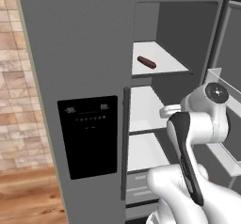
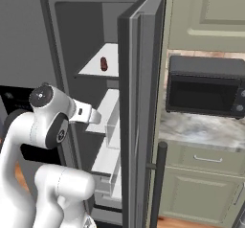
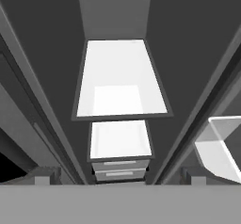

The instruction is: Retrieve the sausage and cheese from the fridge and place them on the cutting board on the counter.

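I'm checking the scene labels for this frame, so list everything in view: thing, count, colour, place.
sausage: one, dark reddish-brown, lying on the upper white shelf in the fridge.
fridge: one, grey, right door swung open, left door shut with a black dispenser panel.
shelves: several, white, stacked inside the fridge, grey drawers below.
microwave: one, dark, on the counter.
counter: one, grey-white marbled, over pale green cabinets, right of the fridge.
floor: wooden, left of the fridge.
gripper: one, open, pointing into the fridge.

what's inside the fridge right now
A sausage lies on the top shelf. The white shelves below look bare, with drawers at the bottom. The closed left door hides that side, and no cheese is visible.
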